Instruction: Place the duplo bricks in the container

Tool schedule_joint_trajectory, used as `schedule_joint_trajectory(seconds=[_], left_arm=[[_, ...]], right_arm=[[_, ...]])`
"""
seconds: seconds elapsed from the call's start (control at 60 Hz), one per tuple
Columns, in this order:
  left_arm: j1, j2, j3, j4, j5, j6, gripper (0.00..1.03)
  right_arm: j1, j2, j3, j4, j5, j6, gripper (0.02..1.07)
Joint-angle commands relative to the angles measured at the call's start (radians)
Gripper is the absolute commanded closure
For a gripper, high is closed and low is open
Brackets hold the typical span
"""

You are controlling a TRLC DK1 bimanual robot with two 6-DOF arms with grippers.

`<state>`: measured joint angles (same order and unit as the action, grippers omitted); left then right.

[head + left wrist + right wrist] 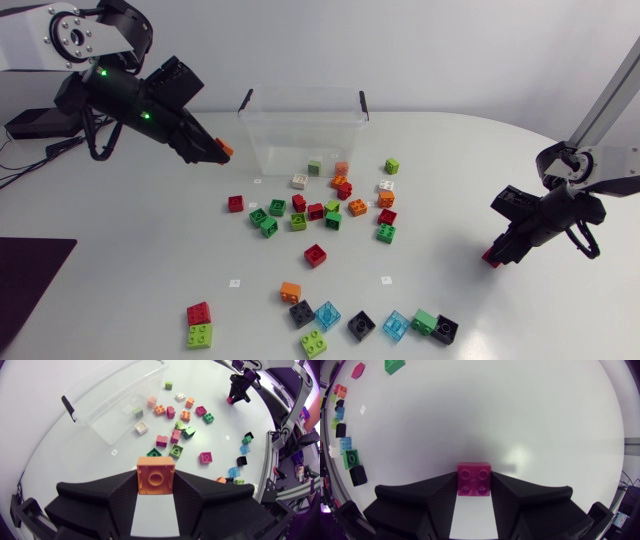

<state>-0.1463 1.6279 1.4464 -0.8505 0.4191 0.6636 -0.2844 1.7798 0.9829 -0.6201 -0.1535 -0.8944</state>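
A clear plastic container [300, 92] stands at the back of the table with a green brick [315, 167] and a pale orange brick [341, 168] inside. To its left, above the table, my left gripper [215, 150] is shut on an orange brick [226, 151]. In the left wrist view that orange brick [156, 475] sits between the fingers [120, 495], with the container [105, 405] ahead. Far right on the tabletop, my right gripper [495, 255] is shut on a red brick [489, 262]. The right wrist view shows both fingers against this brick [474, 479].
Several loose bricks lie clustered in front of the container [320, 212]. More lie in a row near the front edge [362, 324], and a red and lime pair [199, 325] lies front left. A dark panel [25, 280] sits at the left edge.
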Motion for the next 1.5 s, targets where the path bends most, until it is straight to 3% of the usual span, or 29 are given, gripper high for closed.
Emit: schedule_joint_trajectory(seconds=[0.0,0.433,1.0,1.383,1.483], left_arm=[[-0.007,0.036,0.043,0.033,0.015,-0.059,0.78],[-0.042,0.204,0.253,0.148,0.023,-0.226,0.78],[-0.067,0.458,0.548,0.199,0.017,-0.366,0.77],[-0.104,0.501,0.557,0.424,-0.074,-0.483,0.73],[-0.121,0.507,0.555,0.475,-0.161,-0.495,0.62]], right_arm=[[0.004,-0.022,-0.006,0.0,-0.004,0.002,0.78],[0.292,-0.188,0.149,-0.148,-0.06,0.249,0.78],[0.475,-0.137,0.356,-0.159,-0.087,0.44,0.78],[0.534,-0.114,0.398,-0.132,-0.087,0.497,0.78],[0.545,-0.108,0.418,-0.116,-0.089,0.514,0.78]])
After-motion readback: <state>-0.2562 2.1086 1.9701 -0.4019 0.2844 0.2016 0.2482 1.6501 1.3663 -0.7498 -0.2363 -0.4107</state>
